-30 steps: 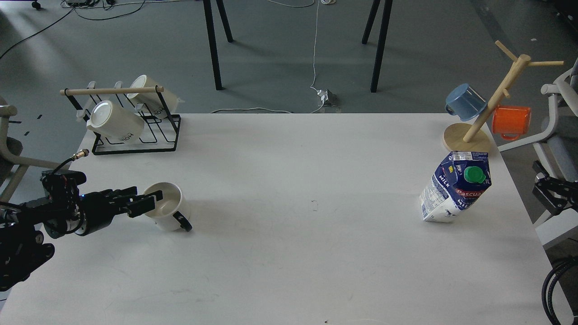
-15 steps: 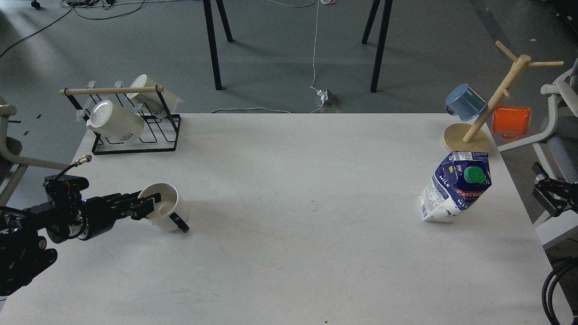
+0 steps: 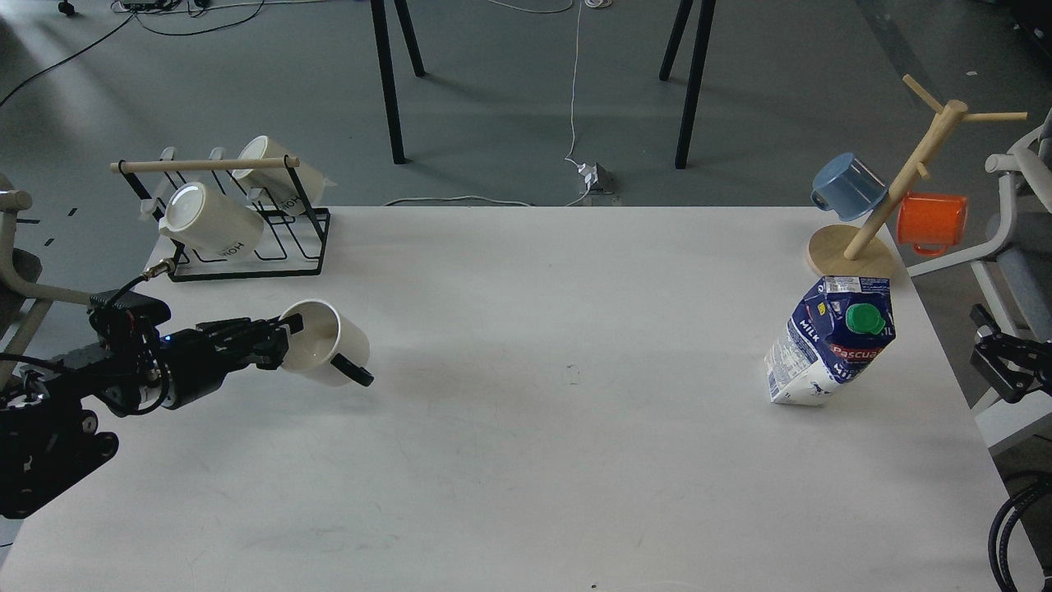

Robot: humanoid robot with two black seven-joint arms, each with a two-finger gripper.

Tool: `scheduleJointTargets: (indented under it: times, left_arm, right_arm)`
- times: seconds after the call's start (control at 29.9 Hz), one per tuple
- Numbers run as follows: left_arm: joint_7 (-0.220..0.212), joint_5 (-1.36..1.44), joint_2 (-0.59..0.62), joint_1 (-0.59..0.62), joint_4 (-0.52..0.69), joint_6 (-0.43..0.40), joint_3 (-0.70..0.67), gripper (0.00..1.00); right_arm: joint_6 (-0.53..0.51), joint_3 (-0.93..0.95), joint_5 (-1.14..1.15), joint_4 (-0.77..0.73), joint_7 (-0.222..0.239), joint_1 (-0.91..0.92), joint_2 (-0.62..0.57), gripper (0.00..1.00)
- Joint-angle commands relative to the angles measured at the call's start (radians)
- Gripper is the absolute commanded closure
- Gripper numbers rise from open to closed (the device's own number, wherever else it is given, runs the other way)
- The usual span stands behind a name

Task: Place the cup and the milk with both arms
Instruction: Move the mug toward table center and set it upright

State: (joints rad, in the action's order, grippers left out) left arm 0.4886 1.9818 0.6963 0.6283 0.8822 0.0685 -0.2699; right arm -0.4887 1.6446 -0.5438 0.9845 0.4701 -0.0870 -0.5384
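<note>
Our left gripper point(image 3: 283, 339) pinches the rim of the white ceramic cup with a black handle point(image 3: 327, 353), tilted mouth-left above the white table point(image 3: 526, 460). Far to its right stands the blue-and-white, green-capped milk carton point(image 3: 828, 341) (upright). Our right gripper point(image 3: 998, 362), beyond it, is open and empty.
</note>
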Motion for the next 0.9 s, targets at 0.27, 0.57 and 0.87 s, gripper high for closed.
scheduleJointTargets:
  times: [0.27,0.57,0.87]
  left_arm:
    - [0.0,-0.058,-0.36,0.103,-0.132,-0.049,0.095,1.0]
    - [0.0,-0.052,-0.445,0.102,-0.164,-0.045,0.166,1.0]
    - [0.0,-0.052,-0.432,0.09,-0.164,-0.042,0.184,0.94]
  right_arm:
    - [0.0,0.003,0.002,-0.023,-0.002,0.001,-0.003,0.02]
    - [0.0,0.003,0.004,-0.029,-0.002,0.001,-0.003,0.02]
    - [0.0,-0.002,0.004,-0.029,-0.001,0.0,-0.002,0.02]
